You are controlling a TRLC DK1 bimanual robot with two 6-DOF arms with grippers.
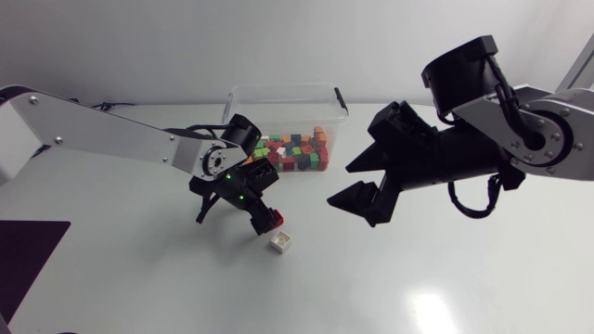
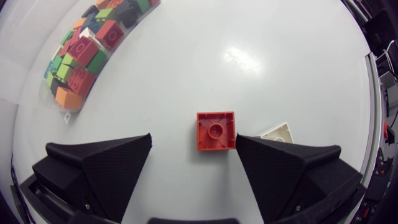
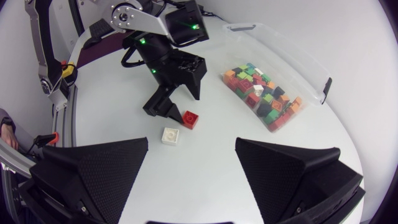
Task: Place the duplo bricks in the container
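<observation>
Glossy white counter [image 1: 139, 278]. Left jaws spread low over it, red brick [image 2: 216, 131] between, white brick [image 2: 278, 132] beside. Right jaws spread, raised. Clear container [image 1: 278, 90] holds bricks [image 2: 81, 56].

readable text: none that I can spot, honestly | red brick [image 2: 216, 130]: upturned hollow underside is too blurry to make out any lettering | container [image 1: 243, 109]: nothing legible on its walls or lid rim | numbers/signs: none I can read in any of the three views
</observation>
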